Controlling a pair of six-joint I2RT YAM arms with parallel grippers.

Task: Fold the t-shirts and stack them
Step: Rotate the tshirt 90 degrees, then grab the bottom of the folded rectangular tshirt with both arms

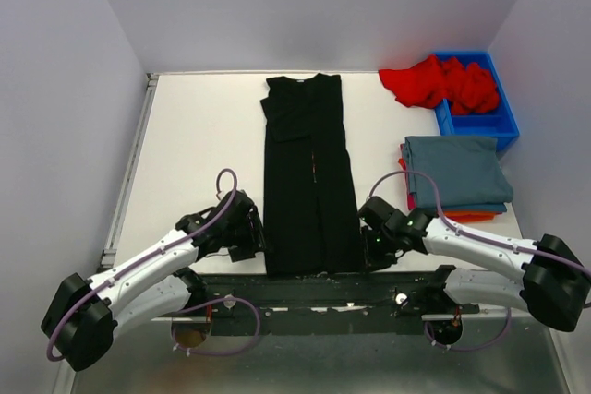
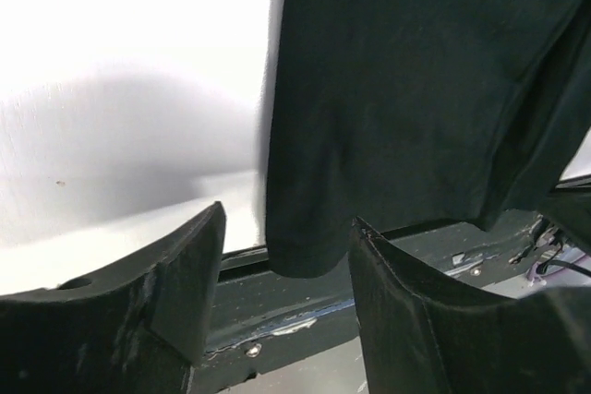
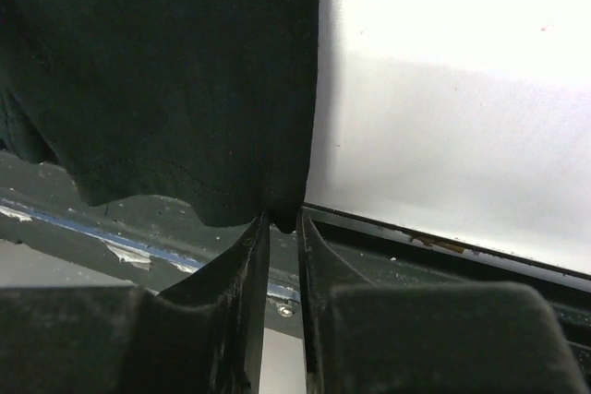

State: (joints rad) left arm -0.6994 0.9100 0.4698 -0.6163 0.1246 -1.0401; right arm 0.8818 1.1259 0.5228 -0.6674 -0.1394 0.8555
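Slate-blue tee (image 1: 457,165) stacked on orange tee (image 1: 473,217), red tee (image 1: 436,80) unfolded, black tee (image 1: 309,182) half-folded; left tool (image 2: 286,228) wide and right tool (image 3: 282,223) narrow at its hem.

matt black cloth t-shirt (image 1: 309,182), smooth plastic bin (image 1: 480,124)

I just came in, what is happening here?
The robot is working on a black t-shirt laid out as a long strip. The left gripper stands open around its near left corner; the right gripper has its jaws almost together at the right one. A slate-blue shirt lies folded on an orange shirt; a red shirt hangs over the blue bin.
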